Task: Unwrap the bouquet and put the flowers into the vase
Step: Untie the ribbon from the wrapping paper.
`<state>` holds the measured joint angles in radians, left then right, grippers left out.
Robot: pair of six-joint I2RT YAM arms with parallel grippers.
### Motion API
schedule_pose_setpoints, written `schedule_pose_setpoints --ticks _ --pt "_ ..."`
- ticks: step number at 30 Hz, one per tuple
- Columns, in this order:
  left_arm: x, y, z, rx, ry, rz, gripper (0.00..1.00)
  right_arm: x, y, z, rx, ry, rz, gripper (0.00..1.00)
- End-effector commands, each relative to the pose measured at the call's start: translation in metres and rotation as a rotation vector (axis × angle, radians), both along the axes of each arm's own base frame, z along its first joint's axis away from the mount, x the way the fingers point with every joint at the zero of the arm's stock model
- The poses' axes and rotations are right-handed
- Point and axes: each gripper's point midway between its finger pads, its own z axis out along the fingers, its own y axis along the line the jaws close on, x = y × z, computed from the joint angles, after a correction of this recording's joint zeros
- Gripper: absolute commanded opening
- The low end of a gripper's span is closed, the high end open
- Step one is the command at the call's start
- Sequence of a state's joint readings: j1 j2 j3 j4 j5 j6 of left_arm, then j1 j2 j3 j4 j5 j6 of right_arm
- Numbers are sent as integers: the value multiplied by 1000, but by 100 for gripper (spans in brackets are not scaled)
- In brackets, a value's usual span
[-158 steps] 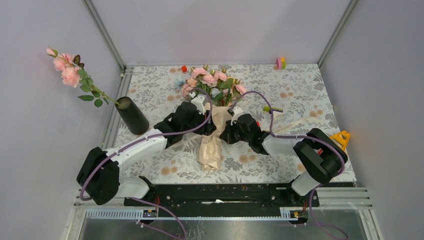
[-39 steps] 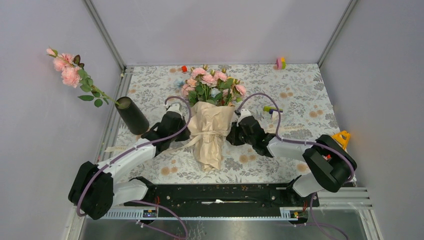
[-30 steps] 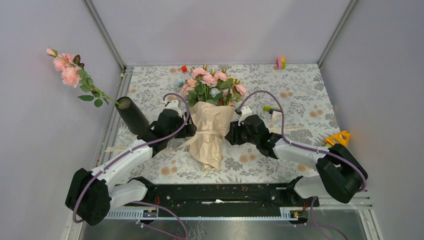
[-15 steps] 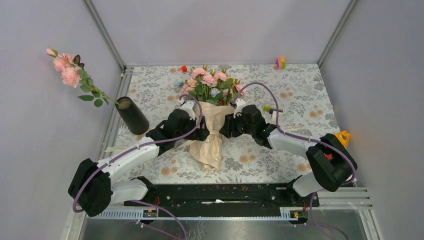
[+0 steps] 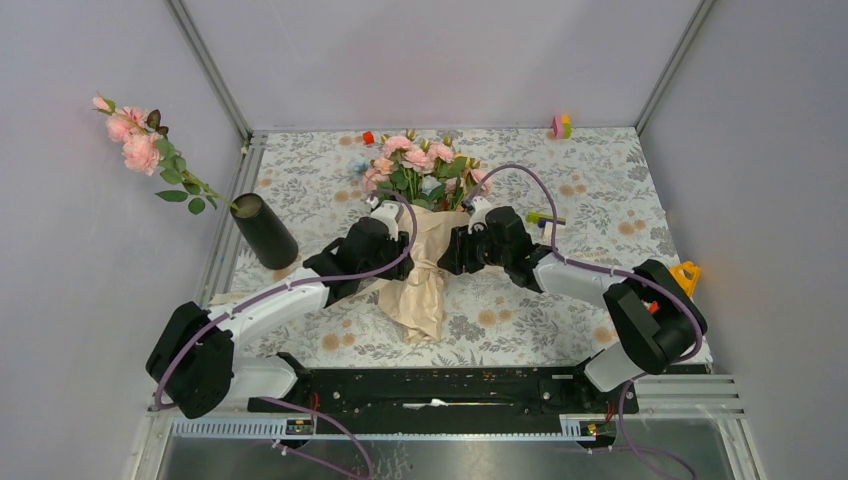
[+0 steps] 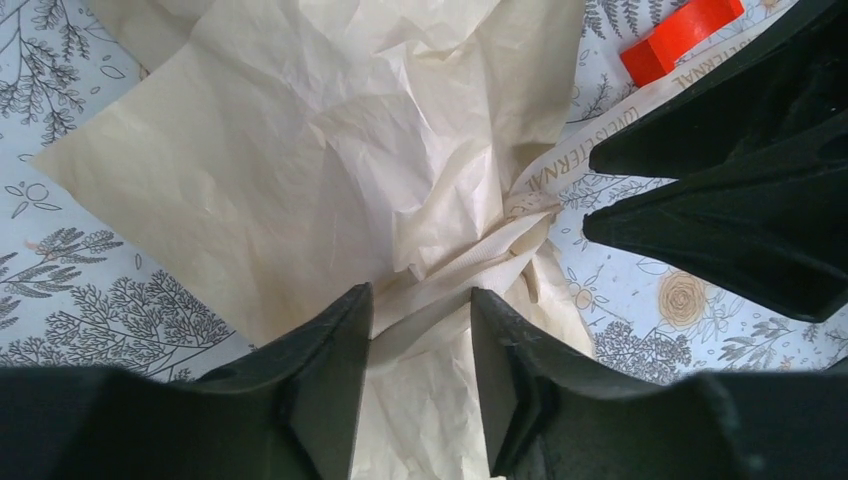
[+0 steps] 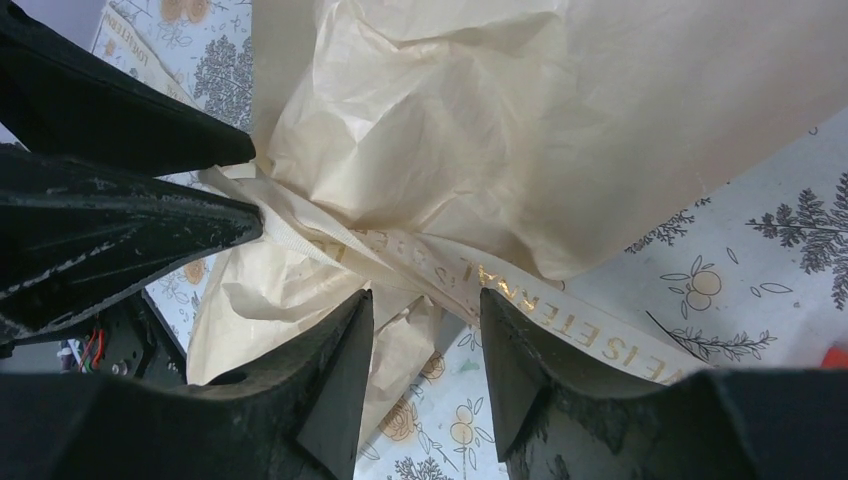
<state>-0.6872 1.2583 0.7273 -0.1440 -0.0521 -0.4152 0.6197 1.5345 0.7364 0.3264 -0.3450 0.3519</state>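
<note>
The bouquet (image 5: 423,275) lies in the middle of the table in crinkled beige paper. Its flowers (image 5: 420,170) point to the far side. A cream ribbon (image 6: 470,270) with gold lettering (image 7: 520,290) ties its neck. My left gripper (image 5: 408,255) meets the neck from the left; its jaws (image 6: 420,310) stand apart astride the ribbon and paper. My right gripper (image 5: 447,255) comes from the right, its jaws (image 7: 425,310) apart over paper and tablecloth, the ribbon lying across one fingertip (image 7: 500,310). The black vase (image 5: 265,232) stands at the left edge with a pink flower stem (image 5: 140,140) in it.
A red block (image 6: 680,35) lies by the paper. Small coloured blocks (image 5: 561,126) sit at the back edge, and another small piece (image 5: 545,218) lies right of the bouquet. A yellow object (image 5: 682,275) hangs at the table's right edge. Grey walls close in three sides.
Both grippers have moved inward from the bouquet's flanks to its tied neck. The bouquet and the vase have stayed in place.
</note>
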Motion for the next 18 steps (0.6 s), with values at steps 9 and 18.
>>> schedule_pose_setpoints --ticks 9,18 --pt "16 -4 34 -46 -112 31 24 12 18 24 55 -42 51 50" --pt "9 4 31 -47 -111 49 7 16 30 26 71 -22 92 48"
